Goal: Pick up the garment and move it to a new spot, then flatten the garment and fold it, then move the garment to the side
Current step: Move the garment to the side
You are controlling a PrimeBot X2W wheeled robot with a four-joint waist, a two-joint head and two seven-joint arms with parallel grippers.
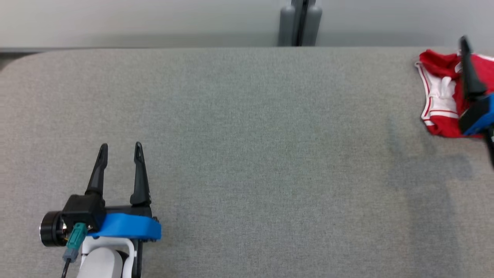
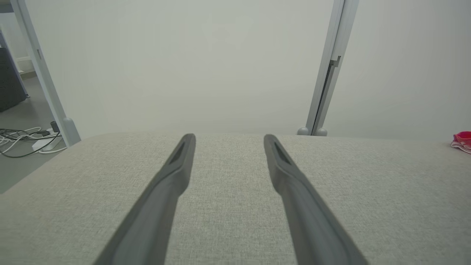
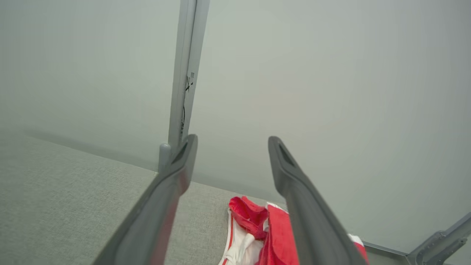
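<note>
Grey table (image 1: 247, 135), far-right corner: red-white garment (image 1: 440, 96) lies bunched nr back edge. Right gripper (image 3: 232, 140) over it, fingers spread wide, holding nothing. Left gripper (image 1: 120, 148) at near-left, well apart, also wide open, empty.

Risks: cloth sits close to table edge, so any nudge or drag by fingers cd tip it off; loose top flap cd snag on fingertip & undo fold.

Unclear: garment's right part cut off by frame in head view, right gripper's 2nd finger too; whether fingers touch cloth, can't tell.
</note>
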